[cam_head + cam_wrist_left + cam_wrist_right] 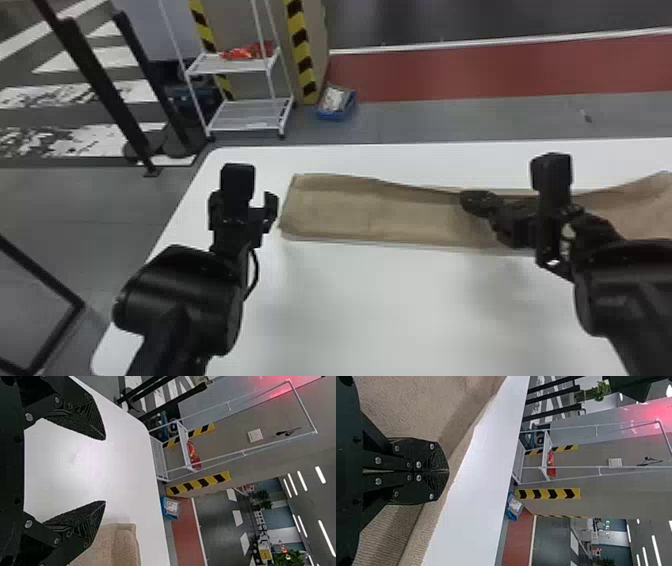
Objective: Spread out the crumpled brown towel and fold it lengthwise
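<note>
Brown towel (350, 212) along white table's (390, 305) far half looks folded lengthwise into a strip, edge-straightening probably left; left gripper (105, 470) spread empty above table's left side, right gripper (448, 471) clenched toward table's right, pinched cloth uncertain.

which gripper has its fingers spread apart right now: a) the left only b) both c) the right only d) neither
a, the left gripper has a wide gap between its fingers, while the fingers of the right gripper are closed together at the brown towel
</note>
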`<control>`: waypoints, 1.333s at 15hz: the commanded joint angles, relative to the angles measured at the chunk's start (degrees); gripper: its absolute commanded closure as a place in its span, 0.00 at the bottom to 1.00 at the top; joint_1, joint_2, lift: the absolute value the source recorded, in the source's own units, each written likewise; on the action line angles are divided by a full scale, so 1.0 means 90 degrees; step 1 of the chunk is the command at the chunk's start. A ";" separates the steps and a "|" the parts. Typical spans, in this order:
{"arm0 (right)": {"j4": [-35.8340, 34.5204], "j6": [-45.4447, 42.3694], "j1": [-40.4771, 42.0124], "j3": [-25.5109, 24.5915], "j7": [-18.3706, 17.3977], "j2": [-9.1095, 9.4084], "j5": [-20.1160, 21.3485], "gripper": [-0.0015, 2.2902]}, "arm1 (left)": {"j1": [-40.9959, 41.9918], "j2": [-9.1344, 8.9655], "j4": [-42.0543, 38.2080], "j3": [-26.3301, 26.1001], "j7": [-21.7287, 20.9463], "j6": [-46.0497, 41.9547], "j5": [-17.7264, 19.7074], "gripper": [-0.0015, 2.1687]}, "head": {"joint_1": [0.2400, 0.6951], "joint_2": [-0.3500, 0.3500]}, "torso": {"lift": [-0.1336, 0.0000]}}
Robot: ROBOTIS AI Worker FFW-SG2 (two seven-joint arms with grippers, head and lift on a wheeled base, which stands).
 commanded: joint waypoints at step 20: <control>-0.0418 0.0127 0.0735 -0.2804 0.0884 -0.2292 -0.1583 0.18 | -0.1068 0.0023 0.1094 0.0323 -0.1687 0.0460 0.1670 0.24 | 1.00 0.28 | 0.07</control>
